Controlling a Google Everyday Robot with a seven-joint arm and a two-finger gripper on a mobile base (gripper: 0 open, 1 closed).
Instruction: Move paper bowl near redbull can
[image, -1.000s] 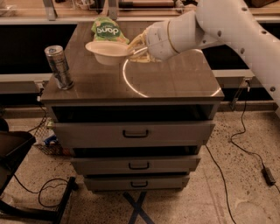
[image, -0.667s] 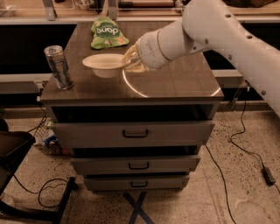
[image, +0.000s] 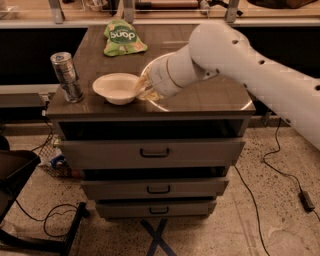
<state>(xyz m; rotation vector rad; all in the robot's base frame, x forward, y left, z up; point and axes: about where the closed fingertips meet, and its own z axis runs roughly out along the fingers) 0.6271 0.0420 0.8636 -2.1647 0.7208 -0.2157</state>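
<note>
Your paper bowl (image: 116, 88) has come down, its right rim clenched in the gripper (image: 142, 89); the redbull can (image: 66, 77) stands farther left, just beyond the bowl.

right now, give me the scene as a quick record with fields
bowl: off-white round paper bowl, on the cabinet top, beside the can, not touching it
can: slim silver metal redbull can, upright, at the top's left edge in view
bag: green snack bag, at the back
gripper: gripper, closed on the bowl's rim
</note>
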